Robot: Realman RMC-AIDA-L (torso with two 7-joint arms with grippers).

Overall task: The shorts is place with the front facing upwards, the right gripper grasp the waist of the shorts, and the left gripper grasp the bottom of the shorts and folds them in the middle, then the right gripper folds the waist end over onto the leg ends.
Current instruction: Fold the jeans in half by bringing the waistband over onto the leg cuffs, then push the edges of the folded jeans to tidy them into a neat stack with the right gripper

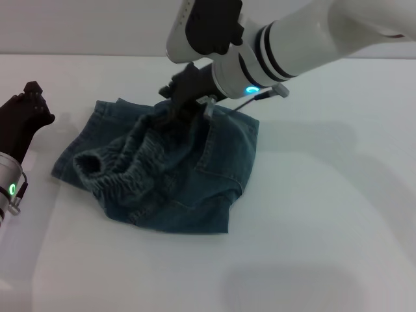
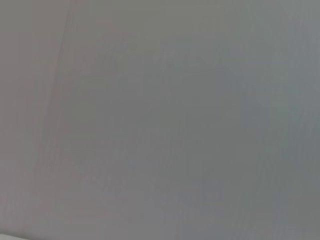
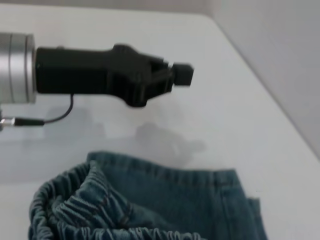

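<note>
The blue-green denim shorts [image 1: 175, 175] lie crumpled on the white table [image 1: 325, 214]. Their gathered elastic waistband [image 1: 104, 170] loops up from the left toward my right gripper [image 1: 179, 104]. That gripper comes in from the upper right and is part open just over the denim at the far edge of the heap, not holding it. The waistband [image 3: 75, 210] and a flat stitched denim edge [image 3: 170, 172] also fill the lower part of the right wrist view. My left gripper [image 1: 29, 107] hovers at the table's left side, apart from the shorts; it also shows as the left gripper [image 3: 181, 74] over bare table. The leg hems are hidden in the folds.
The left wrist view holds only a blank grey surface. A pale wall [image 3: 280, 60] rises just beyond the table's edge. White table surface stretches to the right of and in front of the shorts.
</note>
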